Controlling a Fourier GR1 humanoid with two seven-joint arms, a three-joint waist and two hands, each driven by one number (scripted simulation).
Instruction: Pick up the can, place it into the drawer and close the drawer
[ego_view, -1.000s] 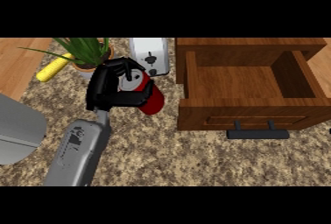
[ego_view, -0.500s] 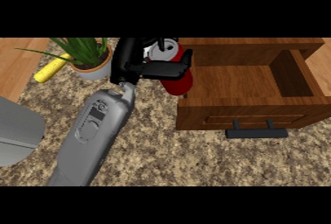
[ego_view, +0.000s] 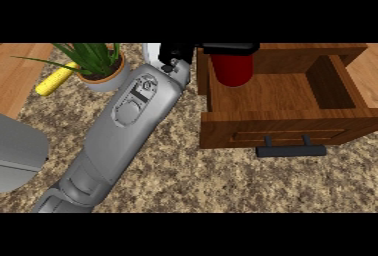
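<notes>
1. Can (ego_view: 232, 72), red: hangs upright over the far-left part of the open drawer (ego_view: 273, 127), lower end still above the wooden walls. Does not yet touch the drawer floor.
2. Held at its top by the left hand (ego_view: 177, 54), fingers curled round it and hiding the upper rim; the grey forearm runs back to the near left across the bench (ego_view: 221, 185).
3. Just changed: a second ago sat clutched over the bench left of the drawer, near the potted plant (ego_view: 100, 65); half a second ago rode level with the drawer's left wall; now sits past that wall and inside the drawer's outline.
4. Means the carry looks all but finished, with the release probably next: lower until the base rests, then open the fingers.
5. Drawer pulled fully out toward the near side, black handle (ego_view: 291, 150) facing near and untouched; closing not yet begun.
6. Worth watching: can close beside the left wall, so could tip against it on release.
7. Right hand out of view.
</notes>
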